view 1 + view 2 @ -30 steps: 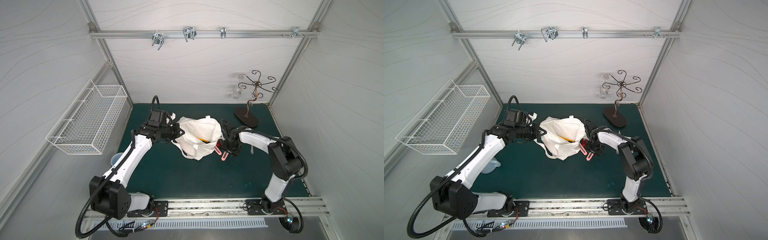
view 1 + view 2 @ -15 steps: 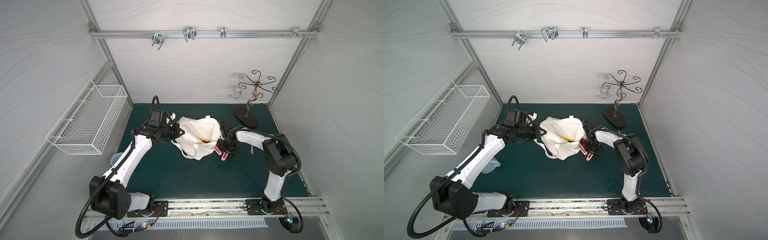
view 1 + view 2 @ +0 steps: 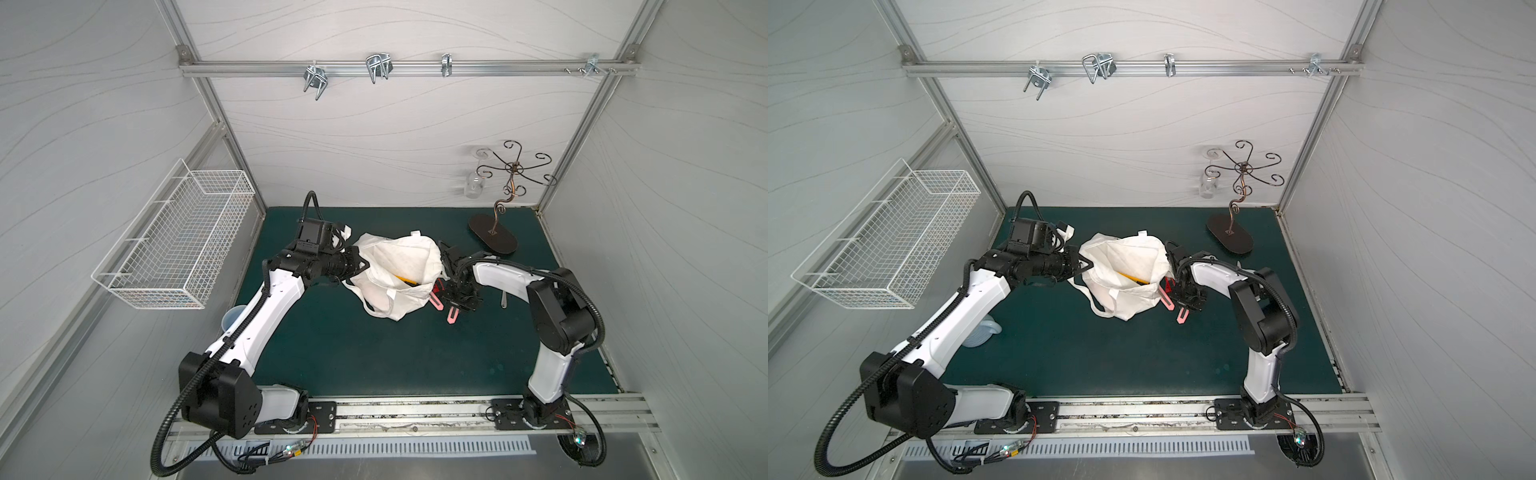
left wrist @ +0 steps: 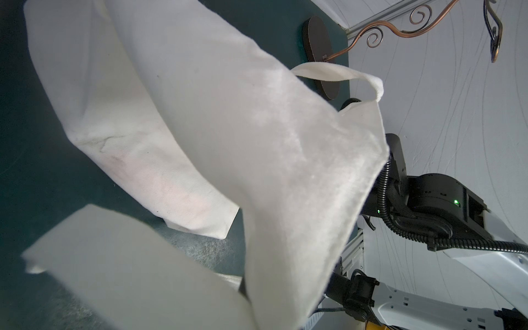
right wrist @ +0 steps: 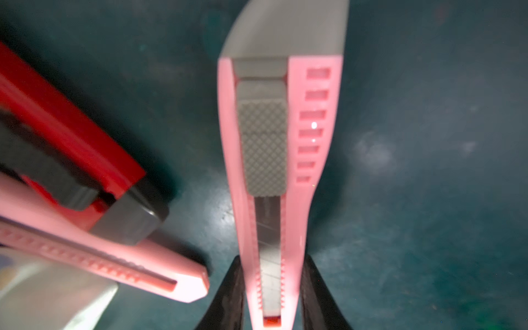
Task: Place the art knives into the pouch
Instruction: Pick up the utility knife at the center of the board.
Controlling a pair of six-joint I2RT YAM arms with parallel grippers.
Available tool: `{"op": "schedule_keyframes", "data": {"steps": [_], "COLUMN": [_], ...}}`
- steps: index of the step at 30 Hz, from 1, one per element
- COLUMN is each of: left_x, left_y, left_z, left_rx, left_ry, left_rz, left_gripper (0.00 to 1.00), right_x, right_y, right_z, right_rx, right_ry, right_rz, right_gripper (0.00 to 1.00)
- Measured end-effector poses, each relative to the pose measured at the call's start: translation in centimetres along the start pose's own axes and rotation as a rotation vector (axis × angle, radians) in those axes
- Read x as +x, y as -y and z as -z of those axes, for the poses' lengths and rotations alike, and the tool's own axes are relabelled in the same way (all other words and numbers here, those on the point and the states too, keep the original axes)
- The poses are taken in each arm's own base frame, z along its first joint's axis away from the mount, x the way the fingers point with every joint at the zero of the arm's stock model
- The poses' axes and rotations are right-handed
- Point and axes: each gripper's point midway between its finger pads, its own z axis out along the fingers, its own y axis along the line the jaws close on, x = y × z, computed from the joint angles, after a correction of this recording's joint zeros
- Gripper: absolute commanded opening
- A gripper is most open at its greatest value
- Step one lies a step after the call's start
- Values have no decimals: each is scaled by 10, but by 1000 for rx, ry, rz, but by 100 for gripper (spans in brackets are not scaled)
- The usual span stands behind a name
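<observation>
The pouch (image 3: 395,266) (image 3: 1125,266), a white cloth bag, lies mid-mat with its mouth held open and a yellow pencil (image 3: 405,279) inside. My left gripper (image 3: 361,266) (image 3: 1086,266) is shut on its left rim; in the left wrist view the cloth (image 4: 257,143) hides the jaws. Just right of the pouch a pink art knife (image 3: 452,318) (image 3: 1182,318) (image 5: 271,171) lies on the mat. My right gripper (image 3: 457,305) (image 3: 1187,305) (image 5: 271,263) points down over it, both fingers pressed against the knife's sides.
A second pink knife (image 3: 436,301) (image 5: 114,263) and a red knife (image 3: 437,286) (image 5: 71,134) lie between the held knife and the pouch. A metal scroll stand (image 3: 494,237) is at the back right. A wire basket (image 3: 174,249) hangs on the left wall. A pale cup (image 3: 232,322) sits under the left arm.
The right gripper's jaws have narrowed onto the pink art knife, and the right arm's elbow has shifted slightly. The left arm and the pouch have stayed still.
</observation>
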Motion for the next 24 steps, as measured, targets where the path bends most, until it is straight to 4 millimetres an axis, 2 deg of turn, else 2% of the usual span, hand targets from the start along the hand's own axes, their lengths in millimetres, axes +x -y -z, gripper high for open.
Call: {"op": "schedule_keyframes", "data": {"steps": [2, 5, 11, 15, 24], "left_x": [0, 0, 0, 0, 0], "left_y": [0, 0, 0, 1, 1], "left_z": [0, 0, 0, 0, 0], "left_rx": [0, 0, 1, 3, 4], "left_ry": [0, 0, 0, -1, -2], "left_rz": [0, 0, 0, 0, 0], "left_gripper": [0, 0, 0, 0, 0], "right_x": [-3, -11, -30, -23, 5], "right_y": [3, 2, -22, -45, -103], "right_z": [12, 46, 131, 173, 240], "right_rx": [9, 3, -50, -66, -170], "right_ry": [37, 129, 367, 483, 661], "right_rz": [19, 52, 144, 244, 461], "right_gripper": [23, 23, 23, 23, 24]}}
